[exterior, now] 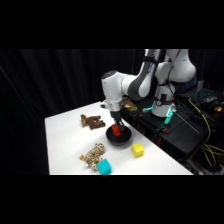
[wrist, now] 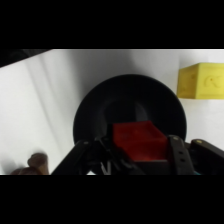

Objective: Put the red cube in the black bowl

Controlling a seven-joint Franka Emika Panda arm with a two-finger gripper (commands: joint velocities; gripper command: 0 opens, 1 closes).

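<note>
- Pincer [wrist: 140, 150] of mine is closed on the red cube [wrist: 138, 140]; in the wrist view a finger [wrist: 178, 152] presses the cube's right side and the black linkage flanks its left, so I am carrying it.
- Directly beneath the cube lies the black bowl [wrist: 95, 107], its round rim framing the cube on all sides but the near one, where my linkage hides it.
- Seen from the side, my pincer [exterior: 117, 129] comes down from above with the red cube [exterior: 116, 130] right at the rim line of the black bowl [exterior: 120, 140]; I cannot tell whether the cube already touches the bowl's floor or hangs a little above it.
- That vertical relation is what the coming move turns on: cube over the bowl's hollow, not over the counter [exterior: 65, 135], so I judge that opening my fingers would land it inside.
- Cube sits somewhat toward the bowl's near side in my wrist view, yet well within the rim as far as I can judge.
- Yellow cube [wrist: 201, 81] stands on the counter just outside the bowl, and the cyan cube [exterior: 104, 166] farther off; neither is in the way.
</note>
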